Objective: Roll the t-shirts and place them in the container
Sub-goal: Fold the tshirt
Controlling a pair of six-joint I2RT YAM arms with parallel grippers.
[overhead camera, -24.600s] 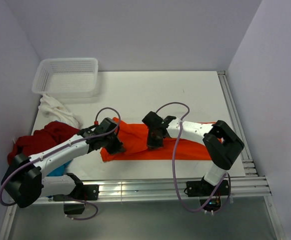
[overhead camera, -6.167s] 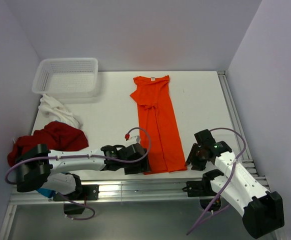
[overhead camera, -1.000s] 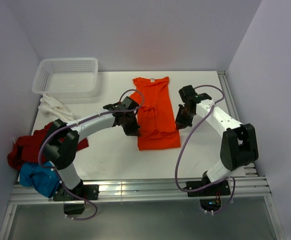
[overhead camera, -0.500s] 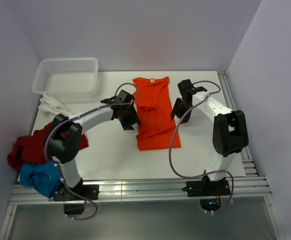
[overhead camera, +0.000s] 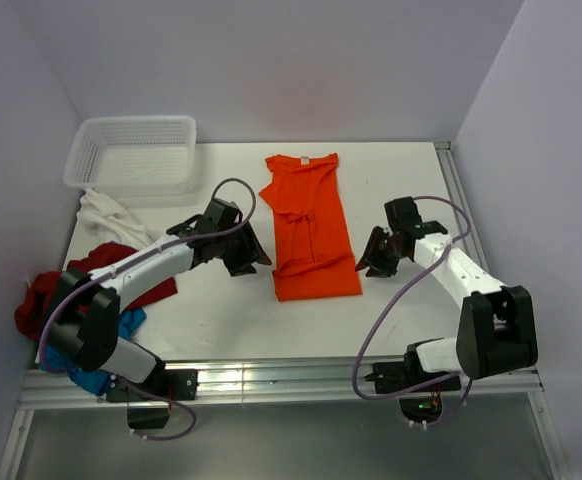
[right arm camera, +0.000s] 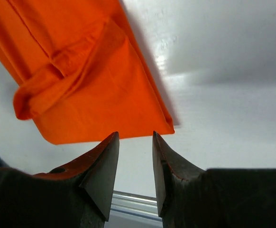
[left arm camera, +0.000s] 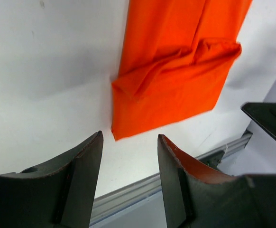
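Nearest the viewer, an aluminium rail crosses the bottom of the overhead frame, with the two arm bases on it. At lower left a turquoise t-shirt and a dark red t-shirt lie crumpled at the edge of the white table, partly hidden by the left arm, apparently waiting their turn. In the middle of the frame the left gripper and the right gripper sit just beside the near end of the orange t-shirt, one on each side and neither touching it. The left wrist view shows the left gripper with fingers parted and nothing between them, aimed at the shirt's near left corner. The right wrist view shows the right gripper with a narrower gap, also empty, over the opposite corner of the shirt. The shirt is folded lengthwise into a narrow strip running away from the arms, and its near end is doubled back over itself, leaving a soft ridge across the cloth. This looks like the first turn of a roll, with the grippers placed to take both corners evenly. The collar lies at the far end, upper centre. At upper left a white t-shirt lies bunched just in front of a white perforated basket.
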